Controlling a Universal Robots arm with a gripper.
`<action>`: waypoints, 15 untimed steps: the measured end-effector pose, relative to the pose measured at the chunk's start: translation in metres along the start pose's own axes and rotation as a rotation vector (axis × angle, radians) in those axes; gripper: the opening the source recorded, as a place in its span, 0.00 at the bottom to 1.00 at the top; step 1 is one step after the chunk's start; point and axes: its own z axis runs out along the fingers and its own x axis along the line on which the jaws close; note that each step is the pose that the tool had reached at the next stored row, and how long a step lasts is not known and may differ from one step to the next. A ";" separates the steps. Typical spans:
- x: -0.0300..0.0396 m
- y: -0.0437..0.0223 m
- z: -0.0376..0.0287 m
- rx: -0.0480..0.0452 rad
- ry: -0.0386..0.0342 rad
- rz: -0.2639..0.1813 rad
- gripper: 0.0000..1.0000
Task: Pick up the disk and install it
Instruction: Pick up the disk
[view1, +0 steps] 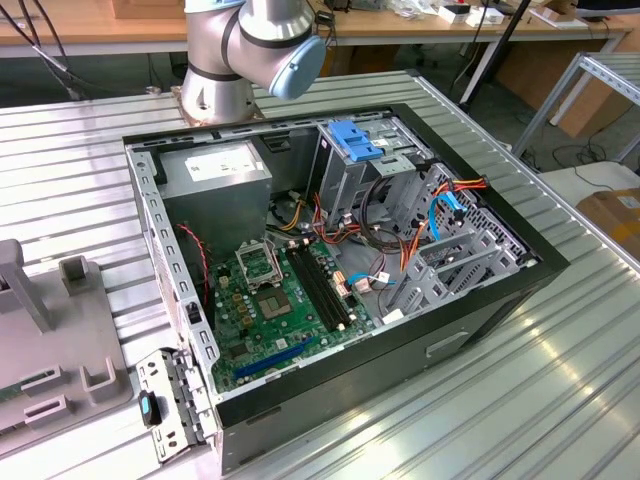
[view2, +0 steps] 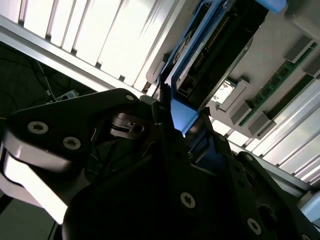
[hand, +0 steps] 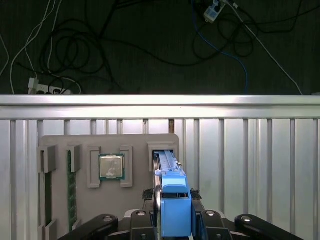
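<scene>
I've got the hand (hand: 172, 193) down over the grey parts holder (hand: 135, 145), which sits on the ribbed metal worktop (view1: 560, 400) at the exterior view's left of the open computer case (view1: 500, 300). The holder is there to keep each part in a known pose. The disk (hand: 174, 202) stands on edge in a narrow slot, so its blue carrier end sticks up where I can reach it. The processor chip (hand: 111, 166) lies flat in the pocket just beside that slot, and a memory stick (hand: 70, 185) stands in a groove further along the same holder.

In both wrist views the hand straddles the raised blue end of the disk, with one black side of the hand on each face of the carrier and the carrier centred between them. The second wrist view shows the hand (view2: 182, 107) right at the carrier's edge, while the rest of the disk (view2: 210, 55) runs on down into the slot. The hand has clamped the carrier.

I judge that the disk has not been lifted, since its lower part sits inside the holder. The drive cage under the blue latch (view1: 352, 140), on the far side of the case, is well apart from the holder.
</scene>
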 end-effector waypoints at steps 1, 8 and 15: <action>-0.0002 0.0000 -0.0039 0.0003 -0.0002 0.000 0.37; -0.0016 0.0002 -0.0274 0.0005 -0.0002 0.000 0.37; -0.0020 0.0002 -0.0348 0.0006 -0.0003 0.000 0.37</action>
